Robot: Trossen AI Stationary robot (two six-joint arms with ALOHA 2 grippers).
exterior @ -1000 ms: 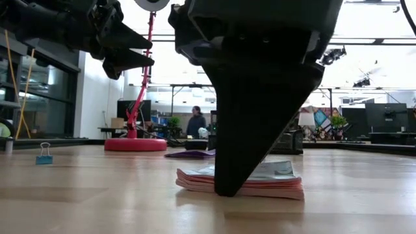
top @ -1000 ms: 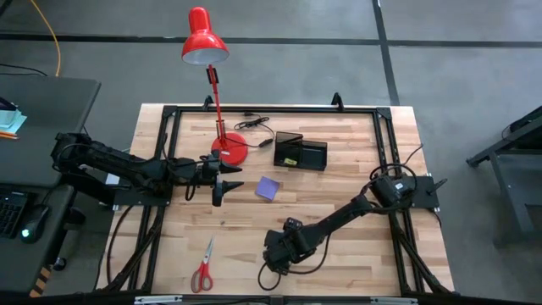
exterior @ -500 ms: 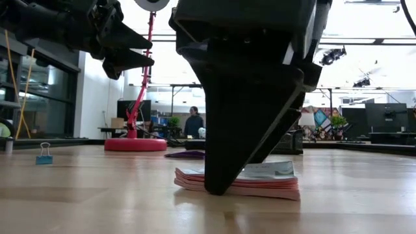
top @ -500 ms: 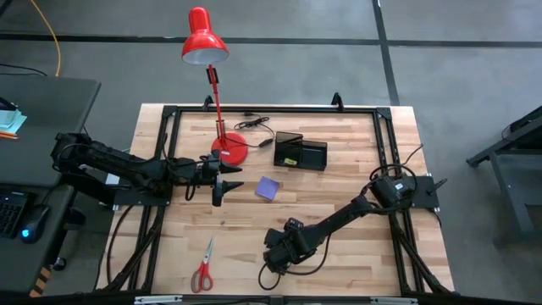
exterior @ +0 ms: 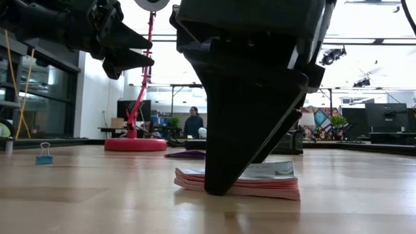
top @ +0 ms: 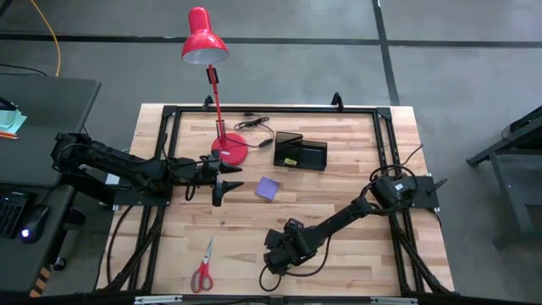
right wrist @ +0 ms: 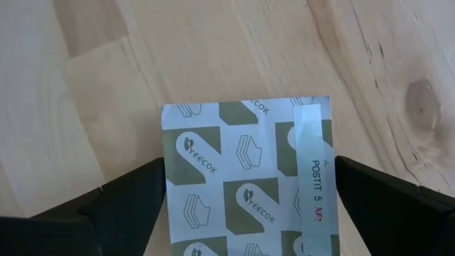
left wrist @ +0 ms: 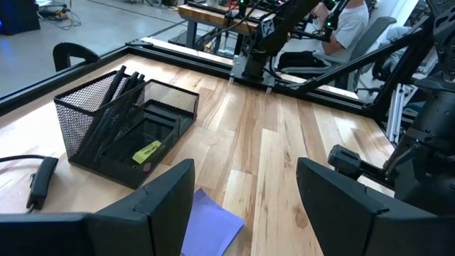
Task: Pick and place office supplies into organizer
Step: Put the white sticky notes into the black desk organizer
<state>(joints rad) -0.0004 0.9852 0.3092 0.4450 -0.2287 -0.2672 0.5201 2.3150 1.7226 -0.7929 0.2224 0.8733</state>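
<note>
The white packet (right wrist: 245, 178) with a printed pattern lies flat on the wood near the table's front. My right gripper (right wrist: 247, 171) points steeply down over it, open, one finger on either side; in the low view one finger (exterior: 221, 175) reaches down to the table in front of the packet (exterior: 273, 182). My left gripper (top: 222, 185) hovers open at mid-left, holding nothing. The purple notepad (top: 269, 188) lies just beyond it. The black mesh organizer (left wrist: 121, 128) holds black pens (left wrist: 114, 107) and a yellow piece (left wrist: 147, 151). The red-handled scissors (top: 203, 268) lie at the front left. My right gripper straddles the packet from above. One finger's inner face runs along the packet's edge (right wrist: 165, 185), and the other stands just off the opposite edge (right wrist: 328, 163). Whether either finger touches it, I cannot tell. The packet rests flat on the table.
The red desk lamp's base (top: 230, 148) stands left of the organizer (top: 301, 152), with a black cable (top: 254, 125) behind it. A small blue binder clip (exterior: 44, 154) stands on the table in the low view. The purple notepad lies between the packet and the organizer.
</note>
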